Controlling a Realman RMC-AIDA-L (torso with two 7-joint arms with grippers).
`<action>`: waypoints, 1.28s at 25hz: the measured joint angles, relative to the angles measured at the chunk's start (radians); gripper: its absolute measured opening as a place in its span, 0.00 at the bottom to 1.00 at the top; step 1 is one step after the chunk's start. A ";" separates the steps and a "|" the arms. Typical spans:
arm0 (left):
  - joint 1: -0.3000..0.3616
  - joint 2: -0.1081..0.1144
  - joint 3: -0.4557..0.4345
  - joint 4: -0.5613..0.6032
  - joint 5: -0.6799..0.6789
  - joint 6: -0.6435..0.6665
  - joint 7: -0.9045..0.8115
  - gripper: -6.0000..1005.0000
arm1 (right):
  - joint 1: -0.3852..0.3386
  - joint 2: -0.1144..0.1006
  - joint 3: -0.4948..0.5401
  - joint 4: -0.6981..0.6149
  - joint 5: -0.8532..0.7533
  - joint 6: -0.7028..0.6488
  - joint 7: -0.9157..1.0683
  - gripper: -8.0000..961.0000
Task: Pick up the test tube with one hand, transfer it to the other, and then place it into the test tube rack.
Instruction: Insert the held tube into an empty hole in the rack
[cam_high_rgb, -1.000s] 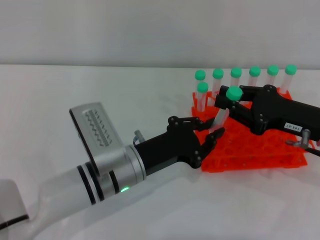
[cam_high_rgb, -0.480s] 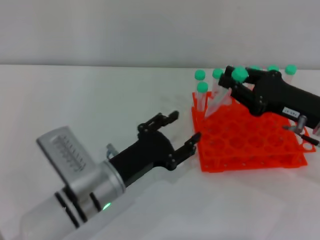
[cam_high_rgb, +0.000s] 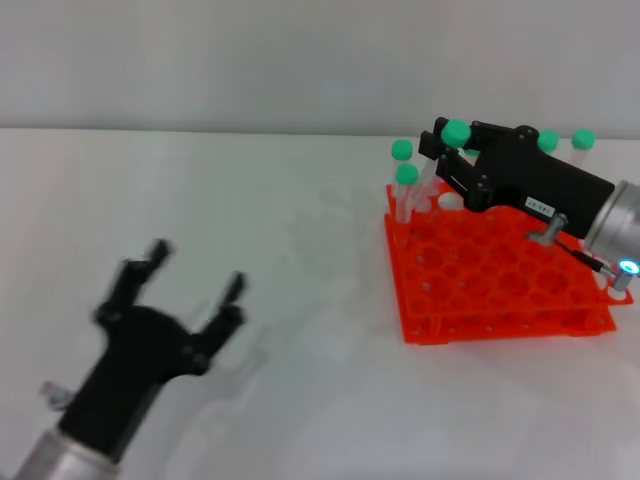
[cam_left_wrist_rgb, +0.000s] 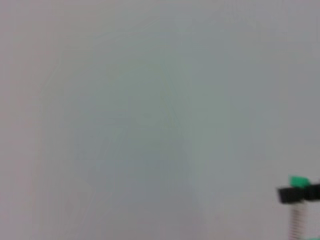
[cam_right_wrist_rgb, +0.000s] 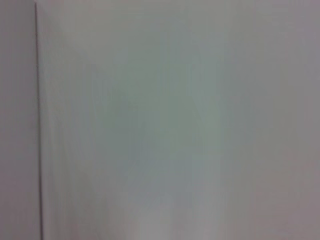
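Above the far left corner of the orange test tube rack (cam_high_rgb: 495, 280), the right gripper (cam_high_rgb: 447, 158) clamps the green-capped test tube (cam_high_rgb: 455, 133), tilted over the holes. Other capped tubes (cam_high_rgb: 404, 176) stand just beside it along the rack's back row, crowding that corner. Well apart, well above the white table (cam_high_rgb: 250, 230), the left gripper (cam_high_rgb: 192, 285) hangs with fingers spread wide, holding nothing.
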 joint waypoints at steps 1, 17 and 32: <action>0.020 0.001 -0.001 -0.003 -0.026 0.023 0.000 0.87 | 0.000 0.000 0.000 0.000 0.000 0.000 0.000 0.24; 0.065 0.001 -0.003 -0.032 -0.164 0.054 -0.014 0.86 | 0.037 0.012 -0.006 -0.007 -0.025 0.217 -0.038 0.26; 0.054 0.004 -0.001 -0.032 -0.184 0.052 -0.016 0.86 | 0.033 0.014 -0.020 0.001 -0.024 0.279 -0.039 0.27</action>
